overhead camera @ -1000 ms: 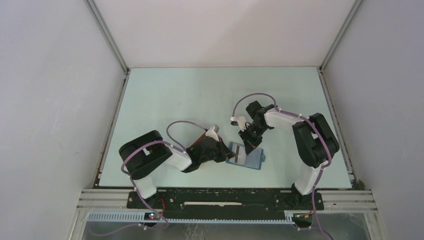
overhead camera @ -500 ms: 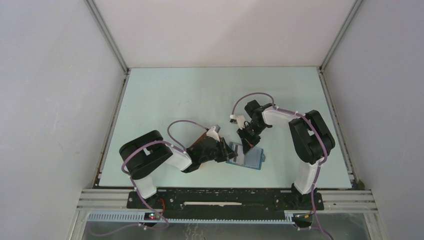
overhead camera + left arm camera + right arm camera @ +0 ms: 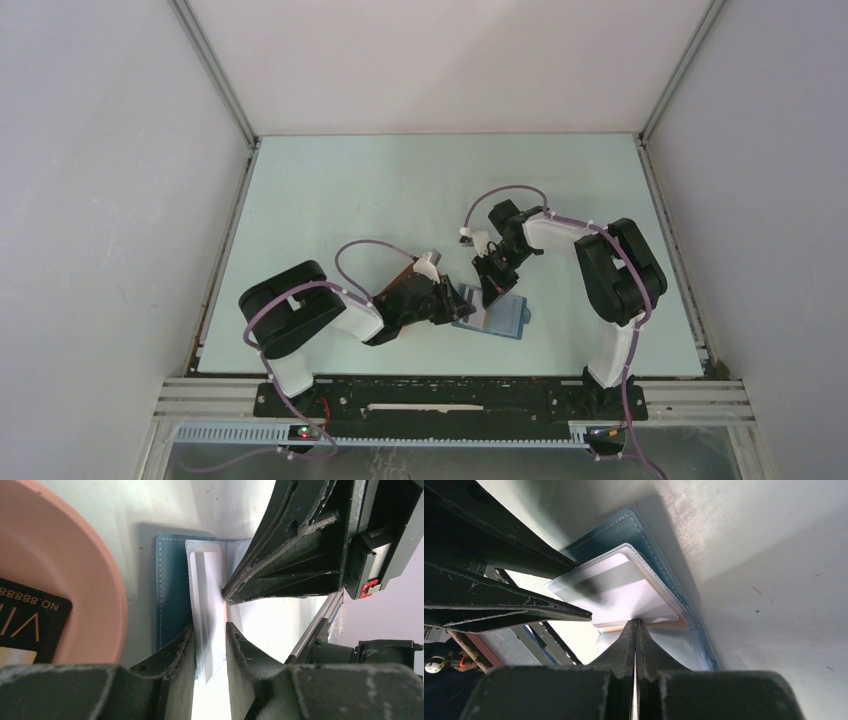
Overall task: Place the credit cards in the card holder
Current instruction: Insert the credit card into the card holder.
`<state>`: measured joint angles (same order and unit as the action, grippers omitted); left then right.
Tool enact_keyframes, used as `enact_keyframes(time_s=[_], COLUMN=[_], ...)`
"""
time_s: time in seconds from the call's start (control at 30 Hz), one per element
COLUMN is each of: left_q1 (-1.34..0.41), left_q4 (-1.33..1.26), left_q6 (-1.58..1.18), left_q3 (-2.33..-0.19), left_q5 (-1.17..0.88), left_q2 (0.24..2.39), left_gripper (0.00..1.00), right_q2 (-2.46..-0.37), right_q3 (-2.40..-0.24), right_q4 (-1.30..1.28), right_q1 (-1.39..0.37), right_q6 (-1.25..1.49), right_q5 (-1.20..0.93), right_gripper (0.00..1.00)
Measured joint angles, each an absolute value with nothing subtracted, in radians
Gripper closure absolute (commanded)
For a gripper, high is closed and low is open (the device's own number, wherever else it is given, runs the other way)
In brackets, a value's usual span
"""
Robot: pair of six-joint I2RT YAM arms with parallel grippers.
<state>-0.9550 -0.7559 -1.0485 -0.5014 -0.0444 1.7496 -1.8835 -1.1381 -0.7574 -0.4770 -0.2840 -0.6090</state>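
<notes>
Wallet work is sitting at the tucking-in stage. The card holder (image 3: pixel 497 320) is lying open on the table (image 3: pixel 400 190), at about 5 o'clock from the table's middle and close to the near edge. In the top view the left gripper (image 3: pixel 209 645) is reaching in from the holder's 9 o'clock and the right gripper (image 3: pixel 635 627) from its 12 o'clock.

Left jaws are standing parted. They are straddling the holder's clear sleeve (image 3: pixel 207 580) without pinching it, and daylight is showing between the fingers. Right jaws are clenched tight with nothing visible between them. Their tip is pressing down at the sleeve's mouth, right where a thin orange-tan card edge (image 3: pixel 664 623) is peeking out. That card appears to be nearly seated in the pocket.

In the left wrist view a pink tray (image 3: pixel 75 545) is sitting just beside the holder, at its 9 o'clock. A black card (image 3: pixel 27 625) is lying in it, waiting its turn.

Judging by looks, the cards are light, stiff and slick, and they are lying flat, so lifting one by a short edge or a corner seems the likeliest hold. The sleeve is floppy and glossy. It probably needs holding open or pinning down while a card is sliding in. The holder itself is light enough to skate across the table if pushed.
</notes>
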Motion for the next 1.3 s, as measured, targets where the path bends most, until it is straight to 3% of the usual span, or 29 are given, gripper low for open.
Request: enact_keyframes(time_s=[0.4, 0.6, 1.3], left_q1=[-0.954, -0.954, -0.954], left_q4=[-0.751, -0.687, -0.194], left_q6=[-1.047, -1.036, -0.724], left_q3=[-0.501, -0.498, -0.454], left_q5=[-0.044, -0.034, 0.161], left_q2=[1.748, 1.705, 1.114], left_gripper=[0.68, 0.59, 0.35], right_q2=[-1.849, -1.759, -1.457], right_q3=[-1.144, -1.152, -1.153], right_q4=[-0.804, -0.858, -0.934], right_q1=[-0.439, -0.417, -0.34], right_q6=[-0.398, -0.499, -0.648], right_q5=[-0.661, -0.712, -0.812], right_gripper=[0.89, 0.88, 0.84])
